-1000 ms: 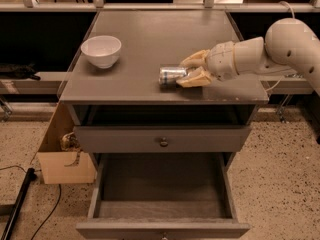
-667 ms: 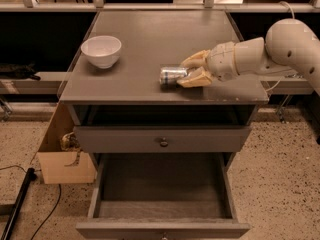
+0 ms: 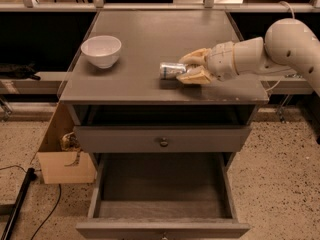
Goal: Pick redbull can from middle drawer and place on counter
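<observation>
The redbull can [image 3: 169, 70] lies on its side on the counter [image 3: 150, 31], right of centre in the frame and close to the counter's front edge, with its silver end facing left. The gripper [image 3: 183, 69] reaches in from the right of the frame at the end of the white arm [image 3: 260, 51]. Its two tan fingers [image 3: 196, 56] stand one behind and one in front of the can's right-hand part, opening around it while the can's body rests on the grey surface. A white bowl [image 3: 101, 50] stands upright in the upper left part of the counter, well apart from the can and the gripper. Below the counter's front edge, the upper drawer [image 3: 125, 139] is shut, its round knob [image 3: 163, 142] at mid-width. Beneath it, at the bottom of the frame, the middle drawer [image 3: 162, 191] is pulled far out, showing a plain grey inside. At the left of the cabinet a cardboard box [image 3: 65, 166] sits on the speckled floor [image 3: 280, 184], and a dark cable [image 3: 47, 211] trails across the lower left corner.
</observation>
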{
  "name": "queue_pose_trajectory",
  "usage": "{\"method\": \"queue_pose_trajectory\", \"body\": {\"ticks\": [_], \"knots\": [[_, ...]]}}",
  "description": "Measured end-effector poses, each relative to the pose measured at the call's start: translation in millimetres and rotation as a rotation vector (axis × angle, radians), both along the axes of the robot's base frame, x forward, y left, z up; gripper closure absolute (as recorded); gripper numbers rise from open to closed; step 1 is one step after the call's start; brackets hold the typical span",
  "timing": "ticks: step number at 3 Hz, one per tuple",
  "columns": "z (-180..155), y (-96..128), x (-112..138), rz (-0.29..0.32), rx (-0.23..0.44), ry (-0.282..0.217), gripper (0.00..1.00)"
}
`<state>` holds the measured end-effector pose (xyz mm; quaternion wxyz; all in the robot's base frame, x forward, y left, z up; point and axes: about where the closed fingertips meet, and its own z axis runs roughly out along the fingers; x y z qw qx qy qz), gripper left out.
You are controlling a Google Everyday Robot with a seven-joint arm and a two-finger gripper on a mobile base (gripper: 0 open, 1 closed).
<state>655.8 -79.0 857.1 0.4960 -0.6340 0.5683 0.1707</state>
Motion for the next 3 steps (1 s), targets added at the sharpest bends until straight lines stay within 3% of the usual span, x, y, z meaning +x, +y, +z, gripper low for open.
{"method": "queue_pose_trajectory", "body": {"ticks": [1, 3], "knots": [[0.0, 0.0, 0.0, 0.0, 0.0, 0.0, 0.04], [0.0, 0.1, 0.0, 0.0, 0.0, 0.0, 0.0]]}}
